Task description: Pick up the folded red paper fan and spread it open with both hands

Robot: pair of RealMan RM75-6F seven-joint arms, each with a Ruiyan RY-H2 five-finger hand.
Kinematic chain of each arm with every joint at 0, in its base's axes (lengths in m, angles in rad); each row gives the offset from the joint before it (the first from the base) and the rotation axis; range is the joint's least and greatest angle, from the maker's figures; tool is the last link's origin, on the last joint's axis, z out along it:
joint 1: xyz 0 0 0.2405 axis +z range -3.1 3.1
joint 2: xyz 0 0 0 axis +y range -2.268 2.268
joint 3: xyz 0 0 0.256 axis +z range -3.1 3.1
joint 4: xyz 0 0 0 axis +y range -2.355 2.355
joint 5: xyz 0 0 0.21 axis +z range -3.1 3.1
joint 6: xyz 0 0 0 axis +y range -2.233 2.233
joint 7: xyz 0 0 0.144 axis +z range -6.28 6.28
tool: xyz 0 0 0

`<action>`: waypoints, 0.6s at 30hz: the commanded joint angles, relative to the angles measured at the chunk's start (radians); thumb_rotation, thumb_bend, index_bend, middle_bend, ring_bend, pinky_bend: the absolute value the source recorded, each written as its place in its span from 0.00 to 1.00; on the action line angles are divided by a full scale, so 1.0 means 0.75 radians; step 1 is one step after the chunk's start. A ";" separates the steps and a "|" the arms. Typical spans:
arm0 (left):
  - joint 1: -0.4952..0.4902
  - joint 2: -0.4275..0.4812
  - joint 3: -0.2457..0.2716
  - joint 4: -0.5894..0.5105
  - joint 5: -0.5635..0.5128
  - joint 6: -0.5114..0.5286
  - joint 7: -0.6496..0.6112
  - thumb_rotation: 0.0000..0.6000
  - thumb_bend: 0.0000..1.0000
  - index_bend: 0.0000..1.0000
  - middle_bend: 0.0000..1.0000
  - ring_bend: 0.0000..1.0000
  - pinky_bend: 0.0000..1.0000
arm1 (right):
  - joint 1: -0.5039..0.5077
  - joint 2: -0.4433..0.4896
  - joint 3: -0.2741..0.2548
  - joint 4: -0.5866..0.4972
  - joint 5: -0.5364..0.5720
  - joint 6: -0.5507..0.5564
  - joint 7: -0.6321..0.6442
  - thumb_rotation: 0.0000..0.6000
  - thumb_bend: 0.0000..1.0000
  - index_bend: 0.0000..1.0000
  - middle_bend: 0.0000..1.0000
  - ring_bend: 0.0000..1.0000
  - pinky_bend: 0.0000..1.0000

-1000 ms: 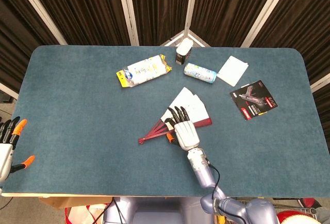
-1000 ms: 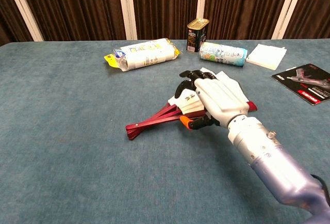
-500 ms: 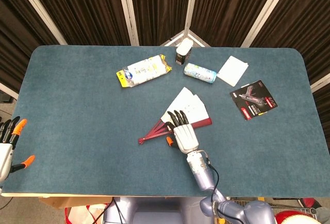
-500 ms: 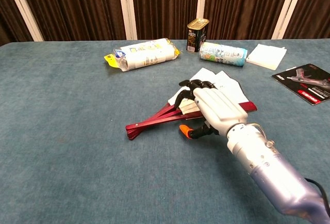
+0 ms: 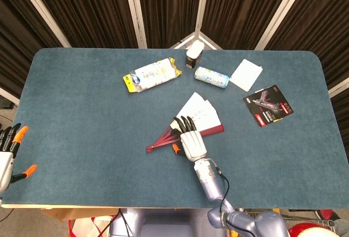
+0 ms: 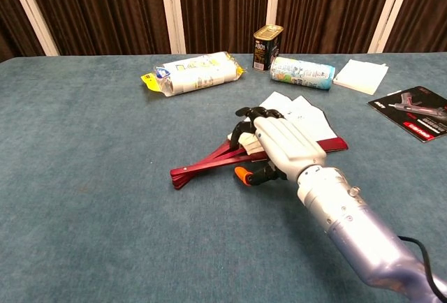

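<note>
The right hand (image 6: 279,146), fingers curled loosely over the red fan (image 6: 209,162) on the table's middle, covers its paper end, sticks pointing left toward the far, spread left hand (image 5: 10,152).

Blue felt-topped table (image 5: 82,138); dark brown curtains (image 5: 92,7) with pale uprights (image 5: 133,7) behind

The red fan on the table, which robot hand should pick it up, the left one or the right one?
Probably the right. The right hand is already over the red fan, fingers lying across its ribs. The left hand sits open at the table's far left edge, well away from it.
</note>
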 commanded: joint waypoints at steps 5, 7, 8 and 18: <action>-0.001 0.002 0.000 -0.001 -0.001 -0.001 -0.006 1.00 0.00 0.00 0.00 0.00 0.00 | 0.013 0.000 -0.008 -0.017 0.014 0.008 -0.005 1.00 0.40 0.54 0.16 0.04 0.00; -0.001 0.003 0.000 -0.002 -0.002 -0.002 -0.008 1.00 0.00 0.00 0.00 0.00 0.00 | 0.017 0.000 -0.011 -0.023 0.017 0.012 -0.008 1.00 0.40 0.54 0.17 0.04 0.00; -0.001 0.004 0.000 -0.002 -0.001 -0.001 -0.009 1.00 0.00 0.00 0.00 0.00 0.00 | 0.018 0.000 -0.011 -0.026 0.020 0.014 -0.009 1.00 0.40 0.54 0.17 0.04 0.00; 0.000 0.005 0.001 -0.003 0.001 0.000 -0.014 1.00 0.00 0.00 0.00 0.00 0.00 | 0.040 0.000 -0.017 -0.041 0.028 0.031 -0.018 1.00 0.59 0.60 0.18 0.04 0.00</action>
